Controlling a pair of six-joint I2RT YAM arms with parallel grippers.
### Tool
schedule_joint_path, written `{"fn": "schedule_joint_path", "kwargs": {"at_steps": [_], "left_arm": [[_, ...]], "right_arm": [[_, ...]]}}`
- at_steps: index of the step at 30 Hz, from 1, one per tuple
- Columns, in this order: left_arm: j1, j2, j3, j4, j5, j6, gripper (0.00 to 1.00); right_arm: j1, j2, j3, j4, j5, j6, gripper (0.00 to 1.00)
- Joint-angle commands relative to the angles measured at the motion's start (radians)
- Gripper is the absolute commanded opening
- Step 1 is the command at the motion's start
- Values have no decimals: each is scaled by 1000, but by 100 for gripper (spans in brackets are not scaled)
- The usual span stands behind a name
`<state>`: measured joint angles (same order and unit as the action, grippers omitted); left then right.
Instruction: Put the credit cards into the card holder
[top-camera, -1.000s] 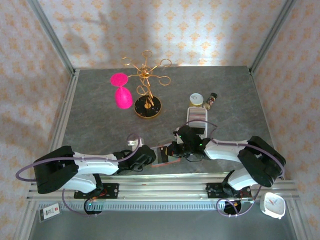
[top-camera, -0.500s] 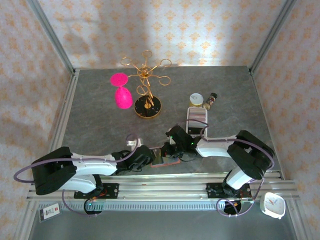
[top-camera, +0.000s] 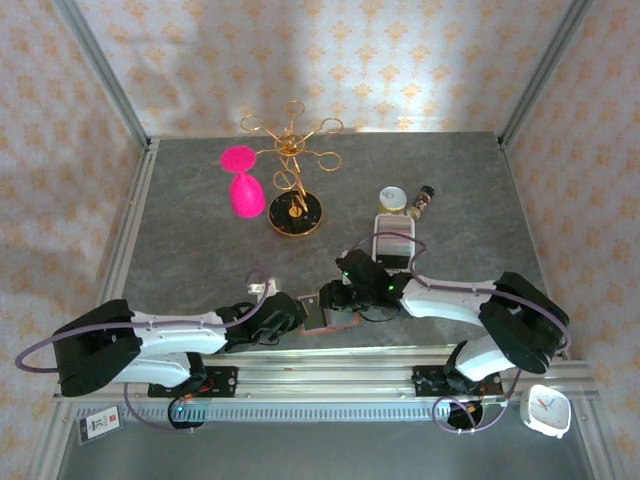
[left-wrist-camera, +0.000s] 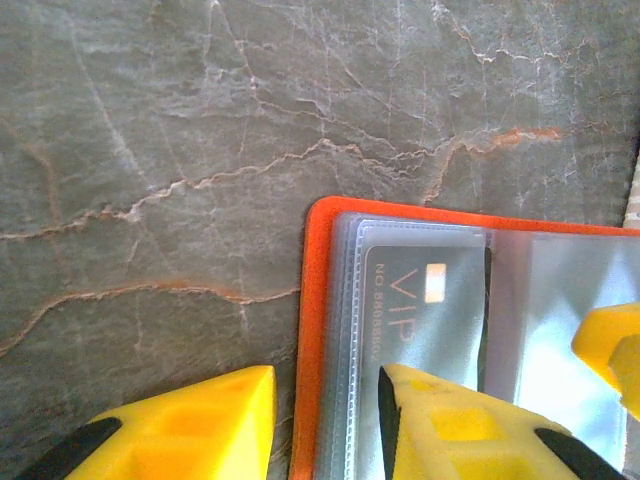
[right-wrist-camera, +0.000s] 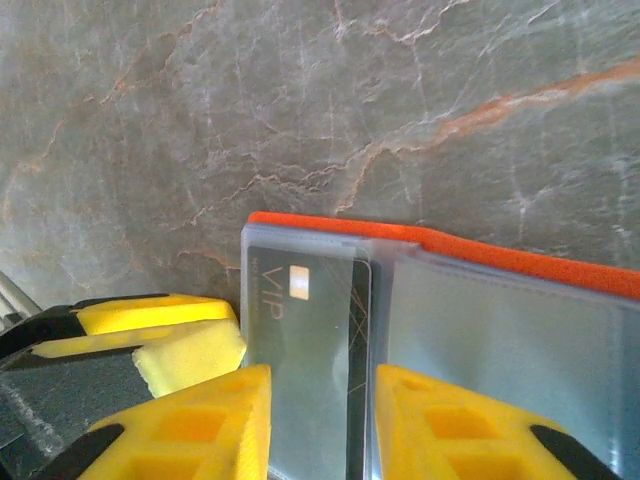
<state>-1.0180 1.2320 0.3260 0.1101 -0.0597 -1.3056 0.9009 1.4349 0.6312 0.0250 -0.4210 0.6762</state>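
Credit card (left-wrist-camera: 425, 310) inside card holder (left-wrist-camera: 313, 330)

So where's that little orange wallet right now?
From the top view, the card holder lies open near the front edge of the table, centre, between the left tool and the right tool.

The card holder (left-wrist-camera: 318, 300) lies open on the table (left-wrist-camera: 150, 150) — its edge runs between the fingers (left-wrist-camera: 190, 420) of the left gripper (left-wrist-camera: 325, 388). A card (right-wrist-camera: 305, 340) sits in its pocket, between the fingers (right-wrist-camera: 190, 425) of the right gripper (right-wrist-camera: 322, 382).
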Motion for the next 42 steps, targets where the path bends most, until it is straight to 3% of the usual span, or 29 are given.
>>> {"fn": "schedule_joint_path", "kwargs": {"at_steps": [1, 4, 14, 35, 42], "left_arm": [[12, 5, -24, -109, -2, 7, 37], [13, 3, -24, -110, 7, 14, 39], [12, 30, 2, -95, 55, 53, 43], [9, 21, -12, 199, 154, 16, 40], [10, -19, 7, 166, 121, 24, 32]], "right_arm": [[3, 6, 1, -53, 68, -15, 26], [2, 37, -8, -52, 72, -18, 18], [3, 120, -38, -96, 135, -42, 4], [2, 77, -93, -4, 96, -4, 2], [3, 56, -88, -20, 106, 0, 3]]}}
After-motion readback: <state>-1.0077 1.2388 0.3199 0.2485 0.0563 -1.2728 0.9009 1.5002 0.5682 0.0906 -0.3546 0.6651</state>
